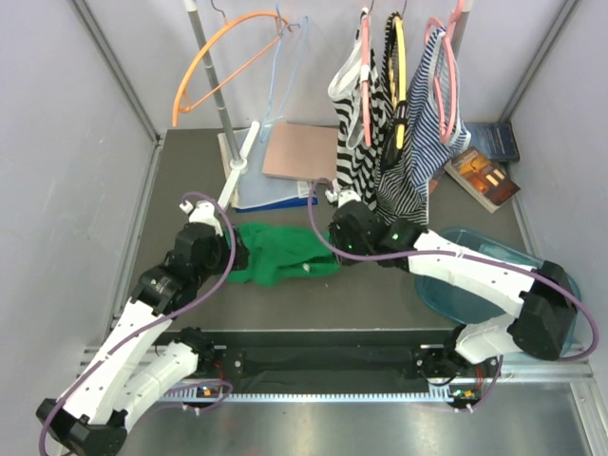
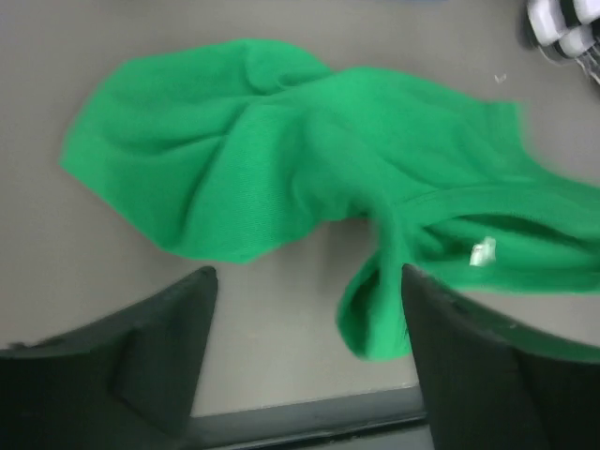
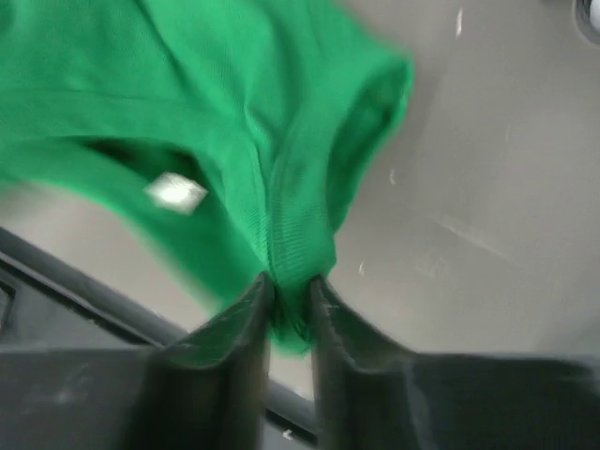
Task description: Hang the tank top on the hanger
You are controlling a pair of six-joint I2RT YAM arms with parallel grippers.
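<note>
Grey tabletop (image 1: 190, 180) walled by pale panels fills the overhead view, where the tank top (image 1: 285, 252) lies crumpled between the arms and the hanger (image 1: 276, 71) hangs bare on the back rail, so the task looks barely begun. Seen from the left wrist, the left gripper (image 2: 307, 277) stands spread wide with a strap loose between its fingers. Seen from the right wrist, the right gripper (image 3: 289, 281) pinches a fold of green fabric.

The left arm (image 1: 133, 334) and right arm (image 1: 465, 271) are white-shelled with black joints, purple cables (image 1: 231, 249) and dark fingers (image 3: 234, 361).
</note>
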